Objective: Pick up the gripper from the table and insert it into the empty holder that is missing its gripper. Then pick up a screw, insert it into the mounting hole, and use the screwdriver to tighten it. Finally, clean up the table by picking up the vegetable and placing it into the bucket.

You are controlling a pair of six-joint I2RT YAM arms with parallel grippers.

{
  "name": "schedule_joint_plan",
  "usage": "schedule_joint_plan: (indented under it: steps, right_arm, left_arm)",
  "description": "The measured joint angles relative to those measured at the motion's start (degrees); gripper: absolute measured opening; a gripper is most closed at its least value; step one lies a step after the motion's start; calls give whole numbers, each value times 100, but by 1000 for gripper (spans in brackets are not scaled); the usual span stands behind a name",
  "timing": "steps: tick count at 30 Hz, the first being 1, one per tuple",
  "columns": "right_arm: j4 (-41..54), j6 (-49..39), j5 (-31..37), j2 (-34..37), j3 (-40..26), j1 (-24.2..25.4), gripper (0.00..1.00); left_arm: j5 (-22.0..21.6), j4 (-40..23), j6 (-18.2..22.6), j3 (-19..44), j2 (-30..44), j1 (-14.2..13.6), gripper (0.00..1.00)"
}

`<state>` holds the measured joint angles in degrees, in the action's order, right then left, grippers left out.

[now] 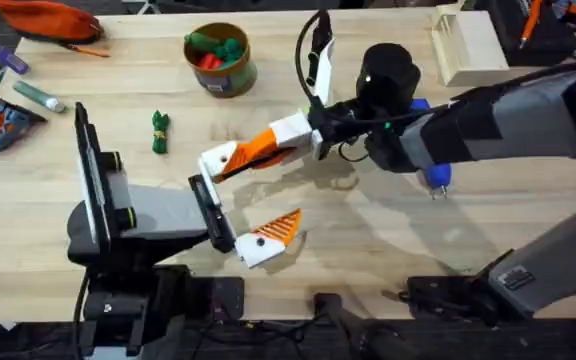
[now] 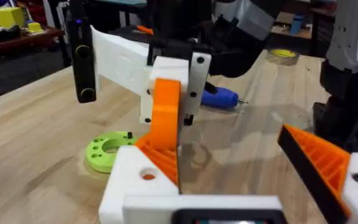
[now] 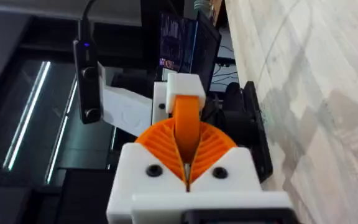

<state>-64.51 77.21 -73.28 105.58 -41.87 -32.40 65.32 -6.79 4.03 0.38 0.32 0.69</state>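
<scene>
The orange ribbed gripper (image 1: 260,149) is pinched in my right gripper (image 1: 280,140), which is shut on it. The piece's lower end sits against the white empty holder (image 1: 218,160), one of the left arm's two fingers. The left wrist view shows the gripper (image 2: 166,115) standing on the holder (image 2: 132,180). My left gripper (image 1: 248,197) is open wide, and its other finger (image 1: 271,237) carries an orange ribbed pad. The blue screwdriver (image 1: 434,176) lies partly under the right arm. On the table's left lies the dark green vegetable (image 1: 160,131). The tan bucket (image 1: 221,62) stands at the back.
The bucket holds red and green toy pieces. A lime-green disc (image 2: 107,150) lies beside the holder. An orange pouch (image 1: 48,18) and a marker (image 1: 38,96) are at the far left, a wooden box (image 1: 468,45) at the back right.
</scene>
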Motion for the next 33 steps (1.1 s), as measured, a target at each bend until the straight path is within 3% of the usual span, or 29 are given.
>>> schedule_joint_plan:
  steps: [13,14,15,20,22,33]
  right_arm:
    - [0,-2,2,2,0,0,8]
    - [4,13,6,2,1,0,34]
    - [18,32,40,2,4,0,146]
    - [44,27,345,2,9,-2,825]
    - [42,24,398,2,9,-2,865]
    - [48,4,518,2,11,7,871]
  left_arm:
    - [0,0,0,0,0,0,988]
    - [-3,2,2,0,0,0,987]
    - [-2,4,5,0,0,0,988]
    - [150,-26,28,7,-2,-28,987]
    - [170,-28,28,9,-2,-28,987]
    - [223,-35,46,9,-2,-28,985]
